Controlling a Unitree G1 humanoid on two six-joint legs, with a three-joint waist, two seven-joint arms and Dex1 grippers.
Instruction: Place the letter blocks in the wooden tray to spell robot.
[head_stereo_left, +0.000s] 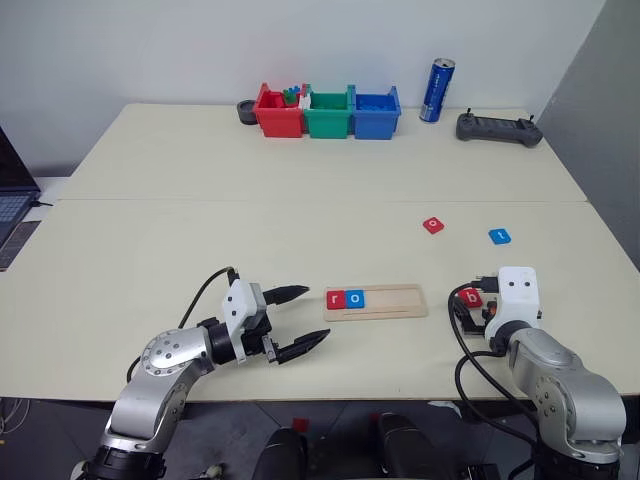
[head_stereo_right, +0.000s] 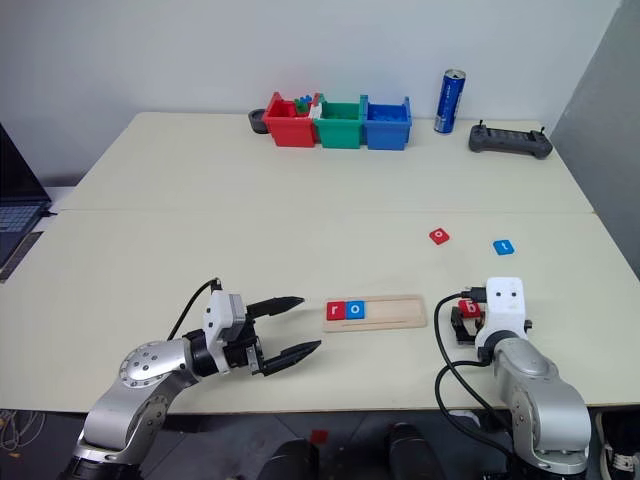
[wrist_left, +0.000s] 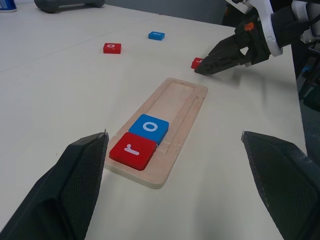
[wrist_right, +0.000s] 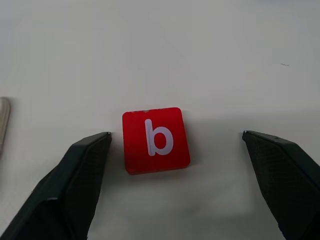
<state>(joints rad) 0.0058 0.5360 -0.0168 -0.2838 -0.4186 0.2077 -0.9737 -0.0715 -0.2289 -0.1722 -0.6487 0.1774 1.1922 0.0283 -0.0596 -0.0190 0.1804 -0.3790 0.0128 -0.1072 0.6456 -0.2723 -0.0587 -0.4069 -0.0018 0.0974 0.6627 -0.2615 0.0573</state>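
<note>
The right tool (wrist_right: 175, 165) is spread wide and tilted down at the tabletop (head_stereo_left: 200, 220), with the red b block (wrist_right: 156, 139) lying flat between its fingertips, nearer one finger than the other and gripped by neither. Just beside this tool, toward the left tool, lies the wooden tray (head_stereo_left: 390, 303), its far end holding the red r block (head_stereo_left: 335, 298) and the blue o block (head_stereo_left: 355, 298) side by side and touching; the remainder of the tray is bare. Beyond the right tool, farther out on the tabletop, rest the red o block (head_stereo_left: 433, 225) and the blue t block (head_stereo_left: 500, 236), apart from each other. The left tool (head_stereo_left: 300, 320) is also spread wide, holding nothing, pointing level toward the tray's r end from just beside it.
</note>
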